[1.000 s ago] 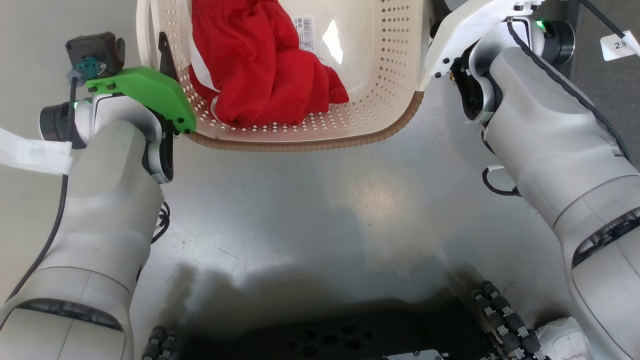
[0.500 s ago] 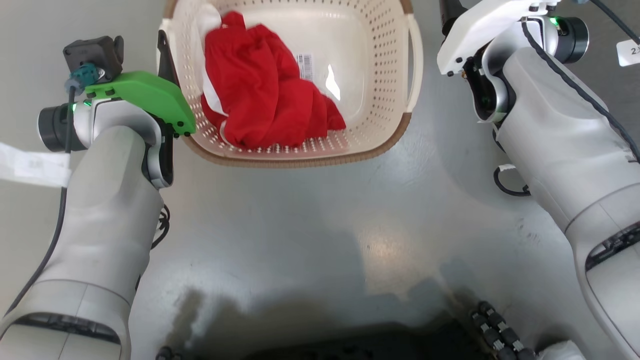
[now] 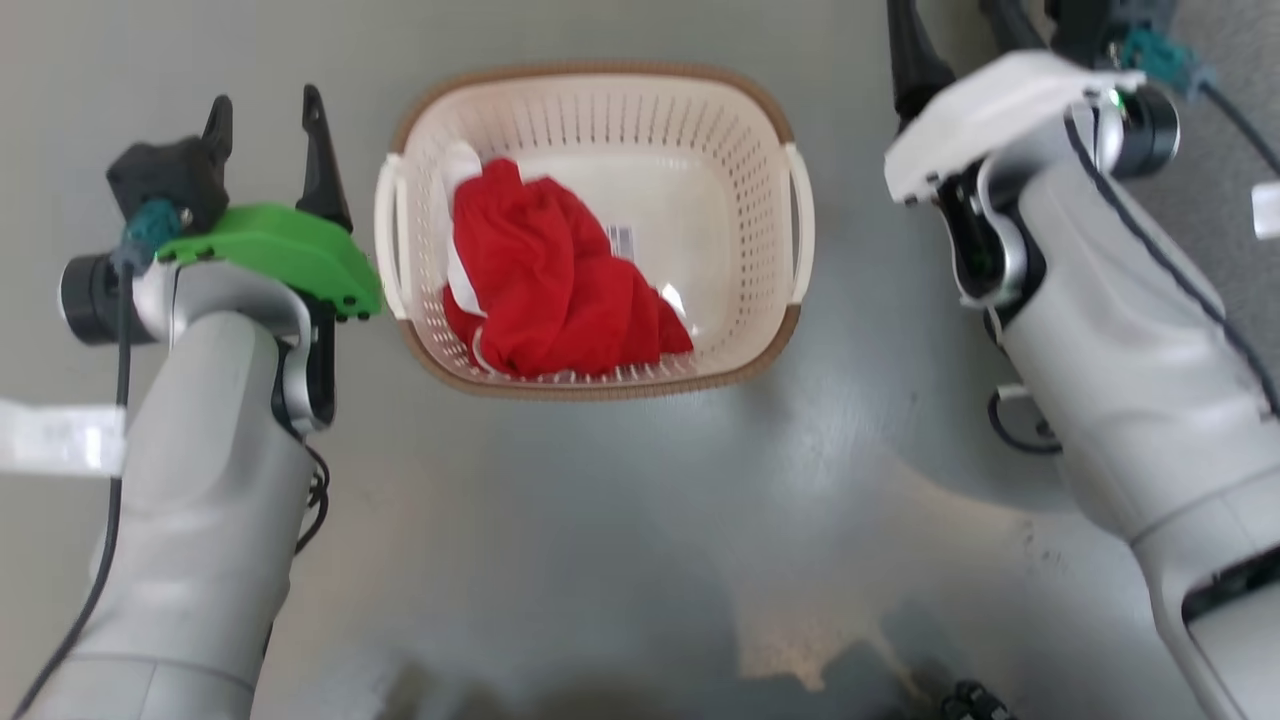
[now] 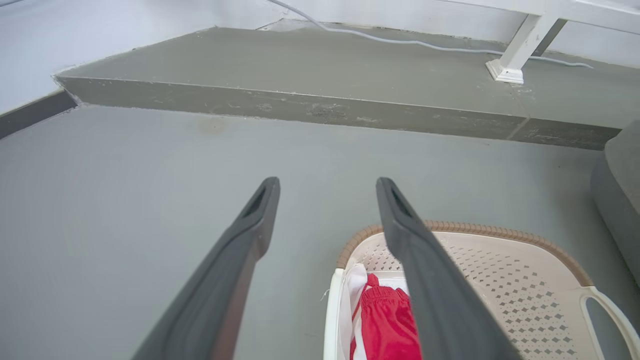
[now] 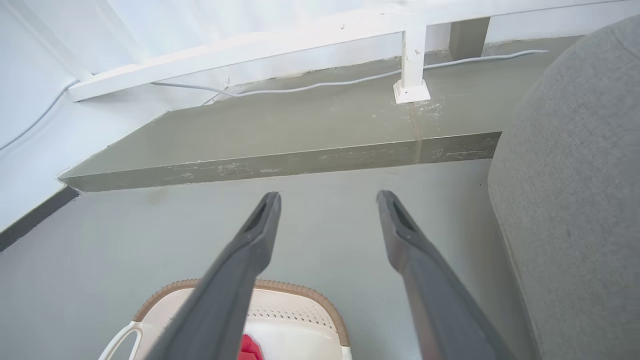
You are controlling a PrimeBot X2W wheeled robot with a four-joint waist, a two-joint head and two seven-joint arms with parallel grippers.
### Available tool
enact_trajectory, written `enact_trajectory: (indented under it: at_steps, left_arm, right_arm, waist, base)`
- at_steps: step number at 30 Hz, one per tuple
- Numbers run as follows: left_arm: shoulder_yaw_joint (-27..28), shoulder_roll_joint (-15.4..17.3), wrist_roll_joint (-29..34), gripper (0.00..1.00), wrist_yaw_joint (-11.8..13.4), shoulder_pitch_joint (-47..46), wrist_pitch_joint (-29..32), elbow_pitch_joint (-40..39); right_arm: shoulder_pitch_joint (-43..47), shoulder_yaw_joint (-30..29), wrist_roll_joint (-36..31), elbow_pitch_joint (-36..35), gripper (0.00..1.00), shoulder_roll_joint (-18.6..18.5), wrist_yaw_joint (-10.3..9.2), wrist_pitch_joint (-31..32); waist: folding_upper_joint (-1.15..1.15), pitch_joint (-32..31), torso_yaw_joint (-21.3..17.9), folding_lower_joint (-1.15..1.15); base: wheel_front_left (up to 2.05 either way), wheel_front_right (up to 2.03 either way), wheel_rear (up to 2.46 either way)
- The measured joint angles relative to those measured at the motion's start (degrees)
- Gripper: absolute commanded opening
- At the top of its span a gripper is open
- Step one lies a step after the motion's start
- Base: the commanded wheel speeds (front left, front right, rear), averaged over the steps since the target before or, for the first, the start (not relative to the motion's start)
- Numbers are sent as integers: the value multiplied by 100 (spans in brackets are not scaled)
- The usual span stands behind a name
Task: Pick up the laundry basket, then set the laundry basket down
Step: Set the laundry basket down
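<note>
Cream-white perforated plastic laundry basket (image 3: 640,120) holding red cloth (image 3: 560,290) sits between left end effector (image 4: 327,182) and right end effector (image 5: 328,197), both spread wide, empty.

The right gripper (image 5: 328,197), with two long dark fingers spread apart and nothing between them, points across a smooth grey floor (image 5: 125,240) toward a raised grey concrete step (image 5: 280,135). A cream-white perforated plastic laundry basket with brown woven-look rim (image 5: 300,289) lies at the lower edge, partly behind the left-hand finger, with a scrap of red cloth (image 5: 248,347) inside. A grey upholstered rounded block (image 5: 575,200) stands at right; a white-painted post (image 5: 411,60) and a thin pale cable (image 5: 350,80) rest on the step.
</note>
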Motion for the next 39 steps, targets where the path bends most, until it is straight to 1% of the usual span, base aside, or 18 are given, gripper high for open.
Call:
enact_trajectory:
  at_steps: [9, 10, 15, 18, 21, 30, 34, 39]
  left_arm:
    - [389, 9, 428, 100, 1, 1065, -1, -1009]
    - [389, 9, 428, 100, 1, 1065, -1, -1009]
    - [461, -51, 516, 100, 1, 1571, -1, -1438]
    - [508, -65, 689, 100, 1, 1921, -1, -1615]
    - [582, -67, 740, 100, 1, 2301, 0, -1720]
    - [753, -65, 836, 100, 1, 3346, 0, -1994]
    - [797, -64, 853, 100, 1, 3675, 0, -2091]
    - [876, -60, 1020, 100, 1, 4022, 0, -2252]
  right_arm:
    - [1165, -552, -649, -995, 100, -30, -3, -1]
    - [1165, -552, -649, -995, 100, -30, -3, -1]
    - [1807, -802, -900, -1427, 100, -32, -9, -9]
    - [2238, -947, -987, -1618, 100, -27, -9, -9]
    - [2668, -1065, -1101, -1802, 100, 0, -45, -9]
    - [3864, -1278, -1325, -2229, 100, 155, -45, -9]
    - [4332, -1315, -1392, -2396, 100, 258, -46, -9]
    - [4732, -1380, -1486, -2572, 100, 286, -49, -9]
  waist:
    - [0, -807, 59, 0]
    - [0, -807, 59, 0]
    - [0, -1211, 118, 0]
    - [0, -1454, 167, 0]
    - [0, -1698, 219, 0]
    - [0, -2438, 334, 0]
    - [0, -2745, 355, -1]
    - [0, -3069, 356, -1]
  base:
    - [0, 0, 0]
    - [0, 0, 0]
    - [0, 0, 0]
    - [0, 0, 0]
    - [0, 0, 0]
    - [0, 0, 0]
    - [0, 0, 0]
    - [0, 0, 0]
